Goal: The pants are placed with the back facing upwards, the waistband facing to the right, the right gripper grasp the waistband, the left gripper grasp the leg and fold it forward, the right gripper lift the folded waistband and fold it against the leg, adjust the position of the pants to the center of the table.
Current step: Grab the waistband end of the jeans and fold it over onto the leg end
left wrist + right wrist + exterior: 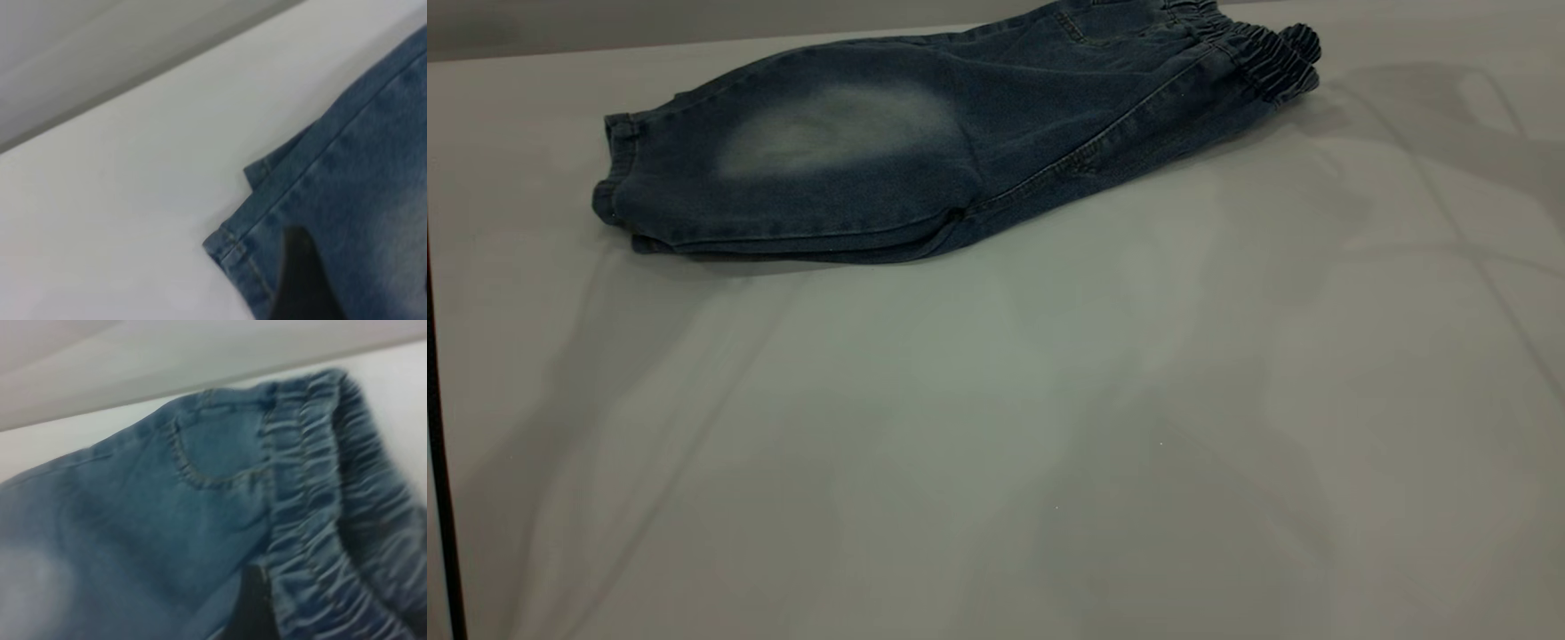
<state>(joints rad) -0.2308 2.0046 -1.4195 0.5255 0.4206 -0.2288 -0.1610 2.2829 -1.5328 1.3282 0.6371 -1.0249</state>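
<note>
The left hand [303,280], seen only as one black finger tip, hovers over the hem end of the folded blue denim shorts [925,151]; it is partly open and still opening. The right hand [250,607], likewise one dark finger, sits beside the gathered dark denim waistband [1263,53]; its state cannot be told. The shorts lie at the far edge of the pale grey matte tabletop [996,444].

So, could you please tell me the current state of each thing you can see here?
pants: folded in half lengthwise, lying flat at the far side of the table.
waistband: gathered, doubled over, pointing right.
left hand: over the leg hem.
right hand: close by the waistband.
table: bare in front.
</note>
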